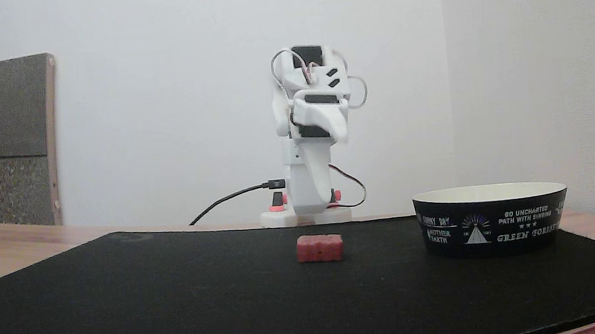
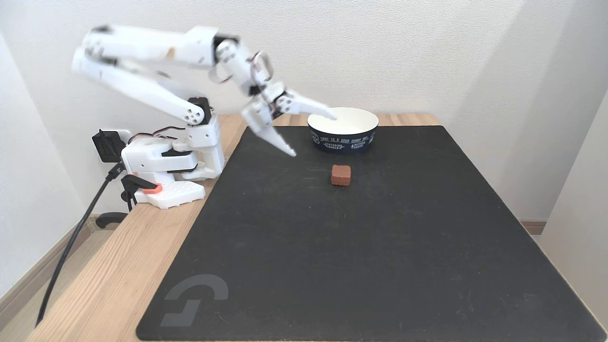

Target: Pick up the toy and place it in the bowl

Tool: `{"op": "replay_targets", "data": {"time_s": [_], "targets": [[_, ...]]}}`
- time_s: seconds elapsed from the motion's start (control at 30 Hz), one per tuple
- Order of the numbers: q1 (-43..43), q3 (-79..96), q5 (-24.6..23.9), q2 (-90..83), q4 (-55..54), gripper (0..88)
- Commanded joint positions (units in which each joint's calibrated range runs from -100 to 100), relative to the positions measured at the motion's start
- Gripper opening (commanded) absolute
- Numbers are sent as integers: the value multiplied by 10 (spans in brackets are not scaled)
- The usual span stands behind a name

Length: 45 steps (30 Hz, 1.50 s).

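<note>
The toy (image 1: pixel 320 247) (image 2: pixel 341 175), a small dull-red block, lies on the black mat just in front of the bowl. The bowl (image 1: pixel 490 226) (image 2: pixel 343 140) is black outside with white print and cream inside, and nothing shows in it. In a fixed view my gripper (image 2: pixel 312 134) hangs in the air, open wide and holding nothing. Its lower finger (image 2: pixel 280 140) points down toward the mat, left of the toy. The upper finger (image 2: pixel 318 110) reaches toward the bowl's near rim. The white arm (image 1: pixel 316 133) faces the other fixed view head-on behind the toy.
A black mat (image 2: pixel 361 247) covers most of the wooden table (image 2: pixel 123 266). The arm's base (image 2: pixel 166 166) and a black cable (image 2: pixel 71 247) sit at the table's left edge. A grey panel (image 1: pixel 6 142) leans on the wall. White walls stand close behind and to the right.
</note>
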Motion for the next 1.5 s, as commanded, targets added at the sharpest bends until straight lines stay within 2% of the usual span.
{"op": "replay_targets", "data": {"time_s": [0.0,0.2,0.3,0.43,0.77,1.3,1.37,1.47], "targets": [[2,-139,-1,161,10,446],[4,-298,-3,312,108,446],[24,-402,-33,399,163,446],[48,-542,-39,519,239,446],[77,-798,-39,750,332,446],[29,-809,-38,808,293,445],[27,-807,-39,808,293,411],[31,-807,-39,808,293,232]]}}
